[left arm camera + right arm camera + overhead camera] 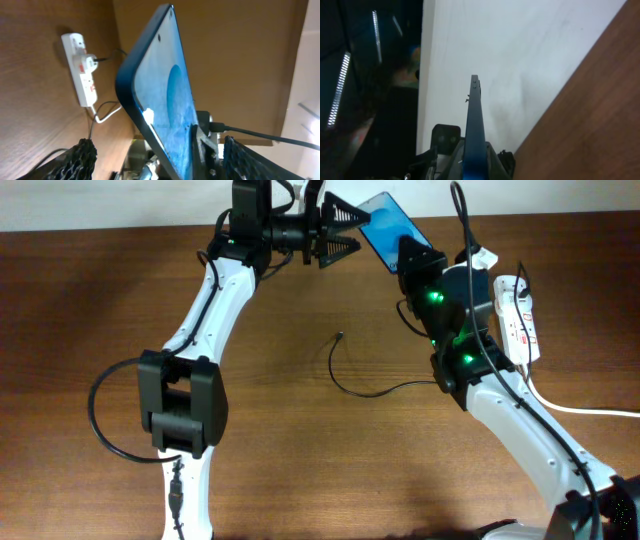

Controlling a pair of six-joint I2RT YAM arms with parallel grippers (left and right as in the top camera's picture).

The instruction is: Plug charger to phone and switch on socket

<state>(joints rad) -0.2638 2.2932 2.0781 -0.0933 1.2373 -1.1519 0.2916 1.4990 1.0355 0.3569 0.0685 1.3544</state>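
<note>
The phone (385, 225) is held up off the table at the back, tilted, its blue screen (167, 105) facing my left wrist camera. My right gripper (414, 258) is shut on its lower right end, and the right wrist view shows the phone (475, 120) edge-on between the pads. My left gripper (353, 231) is open, with its black fingers (82, 159) on either side of the phone's other end, not touching it. The charger (345, 375) lies on the table, its plug tip pointing up at mid-table. The white socket (518, 315) lies at the right, and it (80, 67) carries a plugged-in adapter.
A thick white cord (585, 408) runs from the socket to the right edge. My left arm (185, 395) crosses the left half of the wooden table, with a black cable loop beside it. A pale wall stands behind the table's back edge.
</note>
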